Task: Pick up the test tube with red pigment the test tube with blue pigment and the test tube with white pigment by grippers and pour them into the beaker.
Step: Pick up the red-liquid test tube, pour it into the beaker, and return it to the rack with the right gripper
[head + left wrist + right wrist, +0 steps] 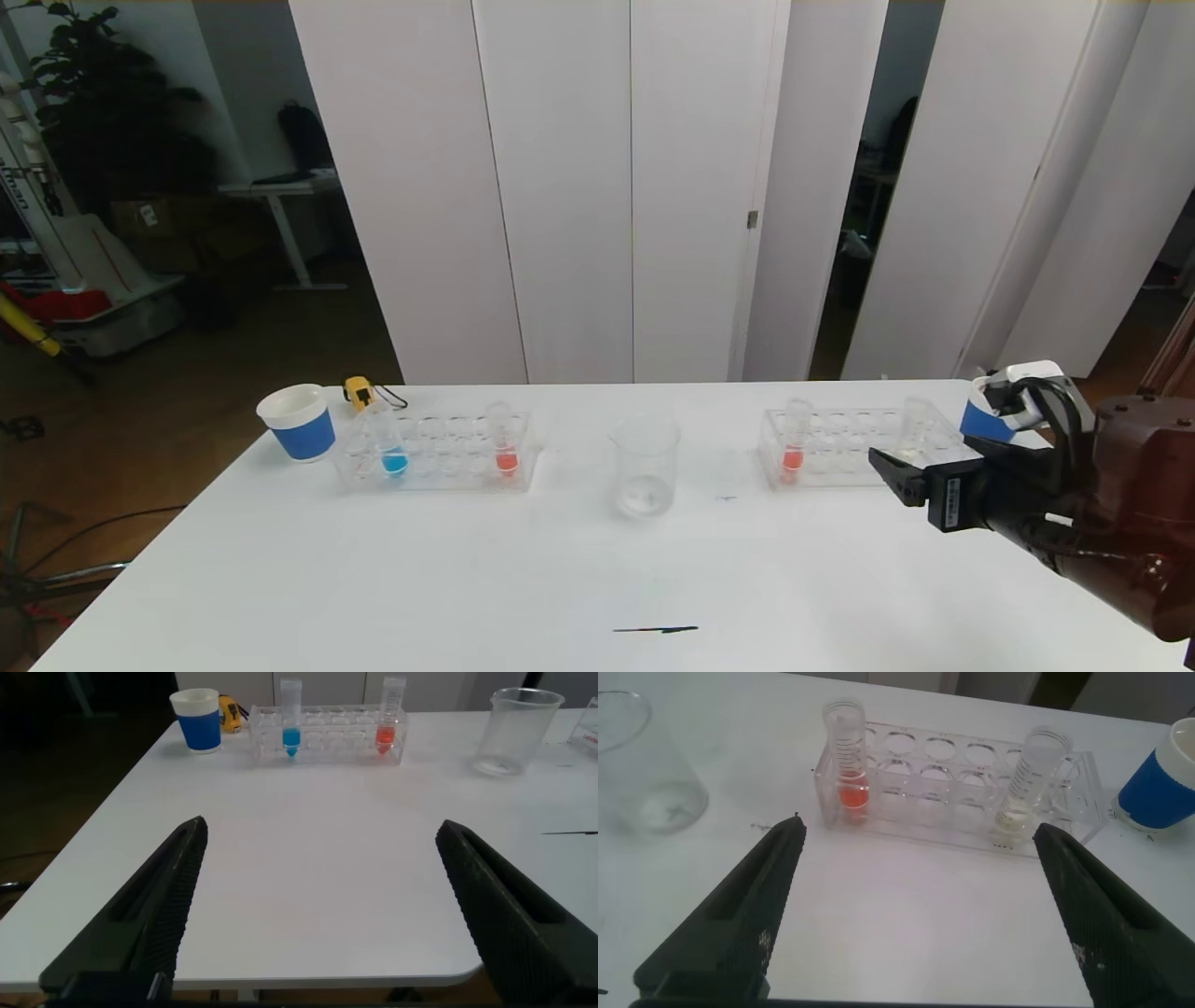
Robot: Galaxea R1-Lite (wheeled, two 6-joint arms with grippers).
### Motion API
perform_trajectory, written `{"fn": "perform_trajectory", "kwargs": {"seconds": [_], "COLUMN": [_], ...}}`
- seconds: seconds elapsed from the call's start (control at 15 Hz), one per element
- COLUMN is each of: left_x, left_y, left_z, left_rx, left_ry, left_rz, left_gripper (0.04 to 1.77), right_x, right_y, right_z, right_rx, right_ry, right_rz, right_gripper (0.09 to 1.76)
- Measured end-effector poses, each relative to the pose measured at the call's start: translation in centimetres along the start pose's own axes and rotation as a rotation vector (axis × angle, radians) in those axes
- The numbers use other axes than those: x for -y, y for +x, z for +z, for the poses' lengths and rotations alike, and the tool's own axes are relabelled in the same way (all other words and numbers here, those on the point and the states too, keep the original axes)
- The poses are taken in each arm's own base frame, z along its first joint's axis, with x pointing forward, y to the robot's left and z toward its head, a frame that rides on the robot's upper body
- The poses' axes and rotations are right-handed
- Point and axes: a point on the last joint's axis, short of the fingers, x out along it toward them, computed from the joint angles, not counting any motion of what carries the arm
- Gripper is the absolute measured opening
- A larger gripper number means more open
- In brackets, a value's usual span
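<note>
Clear plastic made up nearly everything that mattered on the white bench (467, 579): two racks, several tubes and the beaker (645, 467), which stood roughly midway between the racks with only a trace of liquid at its bottom. The right end effector (898, 473) hung low over the bench with its fingers spread wide and nothing between them, pointed at the right rack (854, 448) just beyond its tips. In that rack the test tube with white pigment (1029, 782) stood upright near the end towards the robot's right, and a tube with red pigment (848, 758) stood upright near the end closer to the beaker. Both tubes had their long axes vertical, so a level approach with the fingers on either side of the shaft looked suitable; the right wrist view showed both inside the span of the open fingers. The test tube with blue pigment (390, 445) stood in the left rack (439, 453) beside a second red tube (504, 439), well apart from the right arm. The left end effector (322, 915), also spread open and empty, sat back near the bench's near edge facing that rack, making it the nearer arm for the blue tube.
</note>
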Motion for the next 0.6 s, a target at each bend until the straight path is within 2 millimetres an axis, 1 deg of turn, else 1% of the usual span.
{"fn": "perform_trajectory", "kwargs": {"seconds": [0.27,0.6], "left_x": [0.0,0.0], "left_y": [0.0,0.0], "left_z": [0.0,0.0], "left_rx": [0.000,0.000], "left_ry": [0.000,0.000], "left_rz": [0.000,0.000], "left_gripper": [1.75,1.75], "right_x": [-1.7,-2.1], "right_y": [2.1,4.7], "right_z": [-0.7,-0.3], "right_rx": [-0.017,-0.010], "right_ry": [-0.009,0.001], "right_rz": [0.024,0.017], "right_gripper": [1.75,1.75]}}
